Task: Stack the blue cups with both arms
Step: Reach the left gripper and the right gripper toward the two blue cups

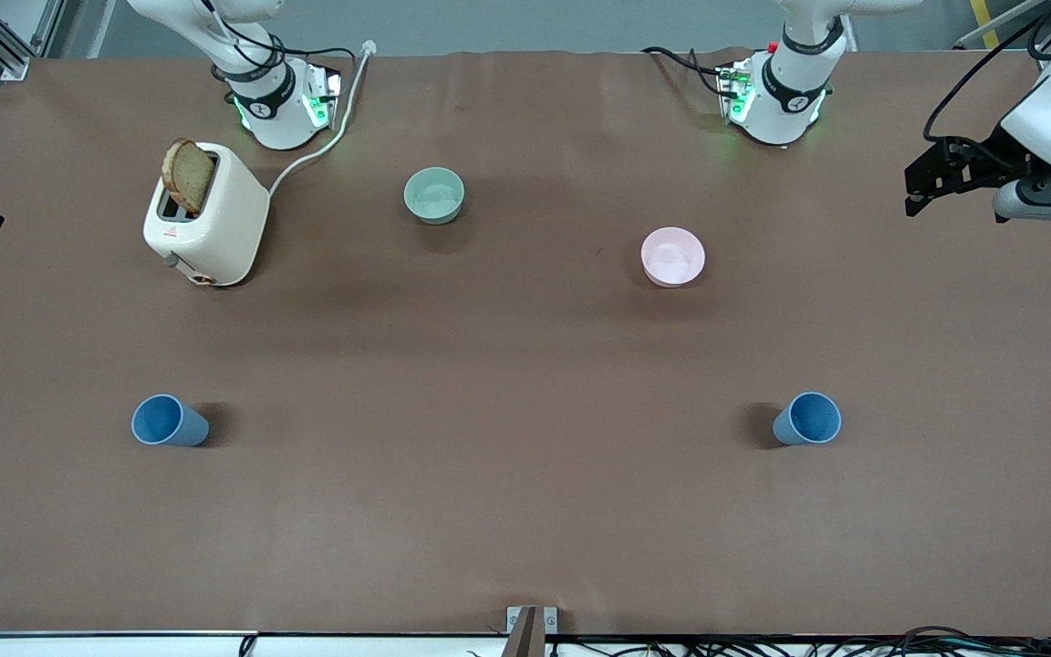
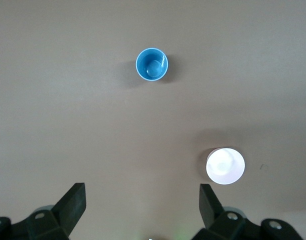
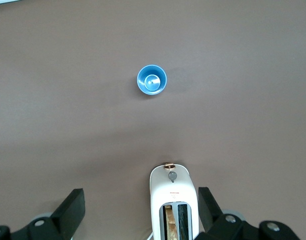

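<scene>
Front view. A desk (image 1: 525, 511) covered in matte brown sheeting, faintly creased, is seen. Two blue cups stand upright on it, well apart: one blue cup (image 1: 168, 422) toward the right arm's end, the other blue cup (image 1: 808, 419) toward the left arm's end. Both are smooth plastic, tapered, handle-less, mouths up, with nothing visible inside. A pale green bowl (image 1: 434, 194) and a pink bowl (image 1: 672, 256) sit farther from the camera than the cups, both round and shallow. A cream toaster (image 1: 206, 215) with rounded corners stands toward the right arm's end, a brown slice of bread (image 1: 188, 176) sticking up from one slot, and a white cord (image 1: 325, 137) trailing from it. The left hand (image 1: 922, 182) is held up in the air at the left arm's end of the desk; its black fingers are seen side-on. The right hand's black fingertips show at the left edge of this view.

Left wrist view. The left hand (image 2: 142, 202) is spread wide, nothing between its angular black fingers (image 2: 73, 200). The cup (image 2: 152, 64) is seen from above, its round rim and glossy bottom clear. The pink bowl (image 2: 225, 166) appears washed out to white.

Right wrist view. The right hand (image 3: 140, 205) is likewise spread wide and holding nothing, high over the toaster (image 3: 171, 200). The other cup (image 3: 152, 80) is seen from above, a small raised ring at its bottom.
</scene>
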{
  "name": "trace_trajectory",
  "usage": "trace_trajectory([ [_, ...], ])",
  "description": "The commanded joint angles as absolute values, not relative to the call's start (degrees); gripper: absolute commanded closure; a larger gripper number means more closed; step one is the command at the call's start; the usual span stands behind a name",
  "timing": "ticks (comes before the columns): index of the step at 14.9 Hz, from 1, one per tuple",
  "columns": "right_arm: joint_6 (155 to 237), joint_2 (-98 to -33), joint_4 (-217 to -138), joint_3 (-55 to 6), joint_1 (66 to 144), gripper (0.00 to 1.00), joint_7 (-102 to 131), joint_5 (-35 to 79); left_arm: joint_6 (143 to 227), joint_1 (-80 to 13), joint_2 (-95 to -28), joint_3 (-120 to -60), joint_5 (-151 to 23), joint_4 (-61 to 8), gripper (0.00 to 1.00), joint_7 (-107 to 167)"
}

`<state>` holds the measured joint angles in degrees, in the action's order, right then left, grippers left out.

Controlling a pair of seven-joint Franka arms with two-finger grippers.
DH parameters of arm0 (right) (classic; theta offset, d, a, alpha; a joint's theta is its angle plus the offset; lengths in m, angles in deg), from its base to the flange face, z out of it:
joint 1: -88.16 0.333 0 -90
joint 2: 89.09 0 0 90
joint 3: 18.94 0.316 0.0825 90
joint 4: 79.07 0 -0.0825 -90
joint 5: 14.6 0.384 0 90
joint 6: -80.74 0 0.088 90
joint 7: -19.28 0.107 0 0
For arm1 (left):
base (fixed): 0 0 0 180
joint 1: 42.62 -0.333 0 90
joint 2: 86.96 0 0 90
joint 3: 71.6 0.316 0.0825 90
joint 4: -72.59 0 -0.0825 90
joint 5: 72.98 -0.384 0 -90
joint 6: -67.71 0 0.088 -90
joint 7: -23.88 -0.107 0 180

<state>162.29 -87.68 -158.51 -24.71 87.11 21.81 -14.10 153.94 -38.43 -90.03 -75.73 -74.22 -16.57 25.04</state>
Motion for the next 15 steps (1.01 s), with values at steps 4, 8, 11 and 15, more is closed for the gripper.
trace_trajectory([
  [4,162.2,-87.3,-157.9,-24.5,86.4,0.00,21.6,-13.5,152.8,-38.8,-86.4,-75.4,-73.7,-12.7,0.00,24.1],
  [8,164.1,-85.3,-158.3,-24.5,86.3,0.00,21.5,-13.9,158.7,-39.4,-79.0,-74.9,-74.3,-12.8,0.00,23.8],
  [11,174.0,-80.1,-162.0,-24.5,85.7,0.00,18.8,-13.9,172.4,-40.8,-76.4,-75.0,-77.0,-19.9,0.00,23.7],
  [15,187.7,-72.1,-167.3,-24.5,83.0,0.00,10.9,-14.0,189.3,-41.0,-71.4,-75.0,-77.0,-28.7,0.00,23.7],
])
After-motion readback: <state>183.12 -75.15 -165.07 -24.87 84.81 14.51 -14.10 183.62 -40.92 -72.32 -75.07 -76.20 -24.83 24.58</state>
